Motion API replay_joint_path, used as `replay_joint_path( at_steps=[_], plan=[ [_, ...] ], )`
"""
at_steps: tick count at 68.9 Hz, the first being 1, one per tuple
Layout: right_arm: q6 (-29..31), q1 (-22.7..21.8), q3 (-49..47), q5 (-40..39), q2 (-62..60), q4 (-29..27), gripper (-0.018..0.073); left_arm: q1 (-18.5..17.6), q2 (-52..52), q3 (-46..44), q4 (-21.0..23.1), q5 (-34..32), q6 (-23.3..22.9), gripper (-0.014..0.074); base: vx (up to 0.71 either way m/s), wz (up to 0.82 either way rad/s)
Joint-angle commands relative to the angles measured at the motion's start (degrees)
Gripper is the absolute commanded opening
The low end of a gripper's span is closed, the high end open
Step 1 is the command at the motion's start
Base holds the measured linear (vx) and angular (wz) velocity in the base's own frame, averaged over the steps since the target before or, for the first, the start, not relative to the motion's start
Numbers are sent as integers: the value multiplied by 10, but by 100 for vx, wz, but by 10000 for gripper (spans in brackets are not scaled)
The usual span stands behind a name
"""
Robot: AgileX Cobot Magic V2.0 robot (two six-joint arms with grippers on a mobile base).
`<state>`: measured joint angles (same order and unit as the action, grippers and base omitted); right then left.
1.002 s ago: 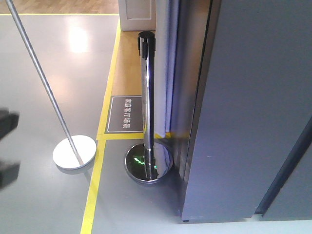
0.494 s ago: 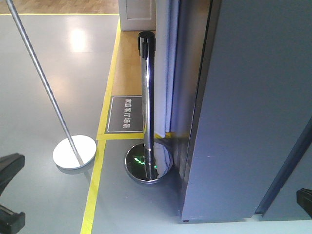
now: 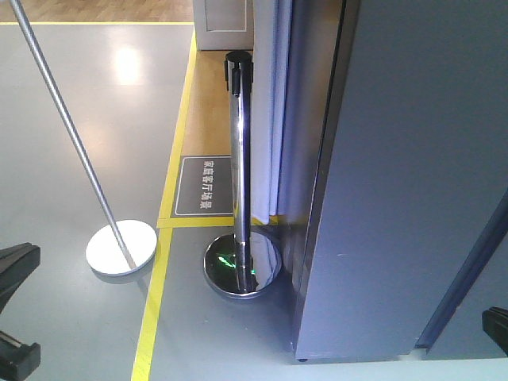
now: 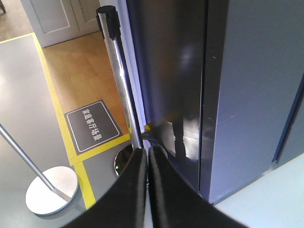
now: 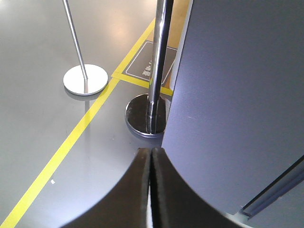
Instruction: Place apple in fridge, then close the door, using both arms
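The fridge stands at the right, dark grey, with no white inside showing. The door lies flat against it; a thin seam runs between the side and the front face. The apple is out of view. A black part of my left arm shows at the lower left edge, and a part of my right arm at the lower right edge. My left gripper is shut and empty, pointing at the fridge's lower corner. My right gripper is shut and empty, close to the grey face.
A shiny stanchion pole rises from a round chrome base right beside the fridge. A second slanted pole ends in a white disc base. A yellow floor line and a dark floor sign lie to the left.
My left arm has dropped lower at the left edge and come to rest. A part of my right arm has come into view at the lower right. The fridge is unchanged.
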<state>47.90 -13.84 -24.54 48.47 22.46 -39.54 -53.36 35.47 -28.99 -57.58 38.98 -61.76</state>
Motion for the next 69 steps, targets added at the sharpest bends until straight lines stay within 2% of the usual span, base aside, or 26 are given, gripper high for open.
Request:
replay_joint_path(
  at_steps=[1, 25, 33, 40, 49, 69],
  plan=[
    [2, -3, -15, -22, 4, -22, -11, -3, 1, -15, -24, -20, -7, -8, 0, 0],
    [2, -3, -15, -22, 4, -22, -11, -3, 1, -15, -24, -18, -7, -8, 0, 0],
    [2, -3, -15, -21, 4, -22, -11, 8, 1, -15, -23, -24, -30, -8, 0, 0],
    [2, -3, -15, -21, 4, -22, -11, 45, 1, -15, -24, -44, -75, -8, 0, 0],
    [2, -3, -15, -21, 4, -22, -11, 99, 1, -7, -26, -83, -76, -8, 0, 0],
    [2, -3, -15, -21, 4, -22, -11, 254, -11, 62, -24, -279, -82, -8, 0, 0]
  ],
)
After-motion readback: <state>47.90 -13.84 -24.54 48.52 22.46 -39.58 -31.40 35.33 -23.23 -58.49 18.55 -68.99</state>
